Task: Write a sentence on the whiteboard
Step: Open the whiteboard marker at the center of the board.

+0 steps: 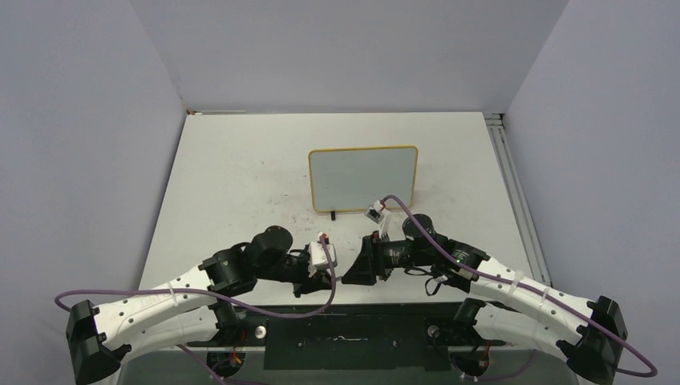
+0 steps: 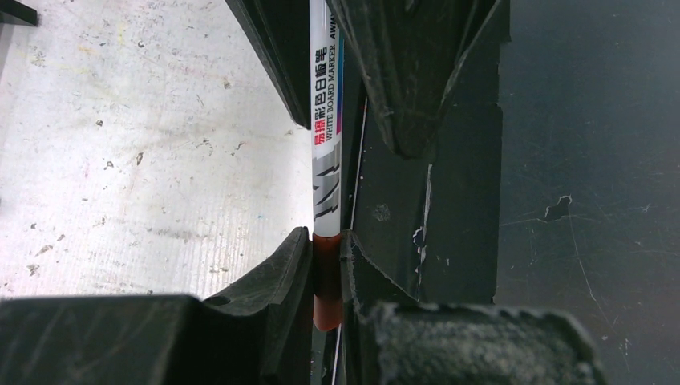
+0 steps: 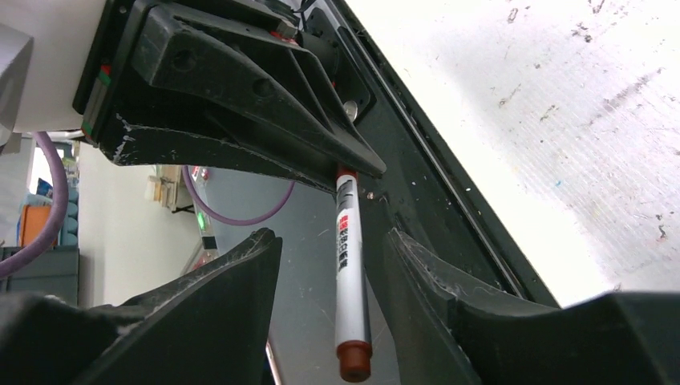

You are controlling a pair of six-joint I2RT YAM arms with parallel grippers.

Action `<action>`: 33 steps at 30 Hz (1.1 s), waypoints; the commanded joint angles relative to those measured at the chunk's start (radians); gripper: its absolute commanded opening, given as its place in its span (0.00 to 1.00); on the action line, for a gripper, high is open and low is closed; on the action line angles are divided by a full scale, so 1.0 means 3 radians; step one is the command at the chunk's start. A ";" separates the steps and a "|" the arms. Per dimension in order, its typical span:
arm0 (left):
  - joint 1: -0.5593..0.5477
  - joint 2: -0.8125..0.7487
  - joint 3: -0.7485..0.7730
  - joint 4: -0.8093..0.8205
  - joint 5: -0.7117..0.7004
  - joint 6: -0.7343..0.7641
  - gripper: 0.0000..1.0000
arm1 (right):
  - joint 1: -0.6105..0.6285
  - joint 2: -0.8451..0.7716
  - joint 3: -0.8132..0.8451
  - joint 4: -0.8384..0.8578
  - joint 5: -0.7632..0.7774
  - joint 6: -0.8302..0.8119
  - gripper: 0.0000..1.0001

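Left gripper (image 2: 326, 250) is pinched tight on one red-brown end of the slim white plastic marker (image 2: 326, 120), low in the centre of its own wrist view. My right gripper (image 3: 333, 239) stands roughly half spread, with a black finger on either side of the barrel and a gap on both sides, so as far as I can see it grips nothing.

The worst risk, as I judge it, is a drop. The handover hangs over the dark near edge of the pale scuffed table (image 1: 240, 176), at the bottom centre of the overhead frame, so a marker let go early could fall off. Next, if the right jaws close off-centre, they would lever the barrel against the left hold and skew it. I also cannot tell which red-brown end is the cap, so a wrong pull leaves the tip covered.

The small rectangular whiteboard (image 1: 362, 178), with its light yellow wooden frame (image 1: 362, 148) and rounded corners, stands propped at the overhead centre, well apart from both grippers. Its face looks blank, with no sentence on it. A small black foot (image 1: 333, 215) shows at its lower left.
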State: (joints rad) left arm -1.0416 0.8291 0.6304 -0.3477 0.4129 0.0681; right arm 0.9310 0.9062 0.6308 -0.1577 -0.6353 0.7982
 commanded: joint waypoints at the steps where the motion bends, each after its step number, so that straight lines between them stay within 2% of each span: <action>1: -0.0024 0.0016 0.0077 0.0081 0.0119 0.0071 0.00 | 0.0088 0.0044 0.0057 0.0281 -0.0022 0.0019 0.46; 14: -0.0066 0.0036 0.0082 0.0055 0.0165 0.0110 0.00 | 0.0184 0.0094 0.0050 0.0207 0.0081 -0.0040 0.31; 23: -0.0076 0.0031 0.0080 0.0040 0.0122 0.0115 0.00 | 0.0182 0.0042 0.0142 -0.0055 0.0360 -0.0178 0.06; 27: -0.0077 0.0002 0.0074 0.0038 0.0027 0.0105 0.00 | 0.0166 -0.0078 0.0308 -0.0401 0.0608 -0.0415 0.05; 33: -0.0086 -0.0039 0.0051 0.0042 -0.0078 0.0125 0.00 | -0.0017 -0.0310 0.0641 -0.0904 0.0602 -0.0723 0.05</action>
State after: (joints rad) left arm -1.0634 0.8333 0.6331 -0.2680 0.4202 0.0952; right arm 0.9794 0.8783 0.7204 -0.3225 -0.5121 0.6773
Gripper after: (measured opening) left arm 0.110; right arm 0.155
